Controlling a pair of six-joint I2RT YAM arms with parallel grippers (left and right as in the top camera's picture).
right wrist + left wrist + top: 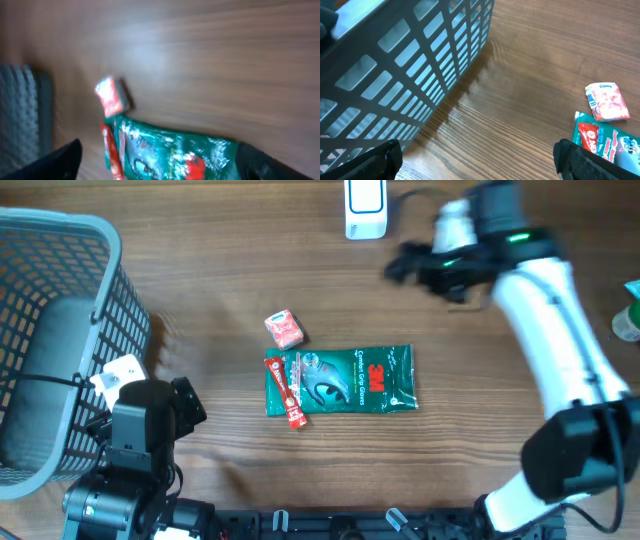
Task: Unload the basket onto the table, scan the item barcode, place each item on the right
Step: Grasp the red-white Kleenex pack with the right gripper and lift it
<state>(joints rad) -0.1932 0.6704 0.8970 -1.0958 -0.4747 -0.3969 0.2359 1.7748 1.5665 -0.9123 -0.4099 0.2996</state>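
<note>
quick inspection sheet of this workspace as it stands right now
surface: wooden table, no spills seen
job's things: green 3M glove pack flat mid-table; white scanner at far edge
clutter: small red-and-white packet beside the pack; red stick packet at its left end; grey basket at left
grippers: left gripper open, empty; right gripper open, empty, blurred
cables: dark lead by the scanner
surroundings: green object at right edge, unclear

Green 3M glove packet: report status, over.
Left tool, right tool open, empty. Green plastic 3M glove packet flat on table. Red stick sachet against one end.
</note>
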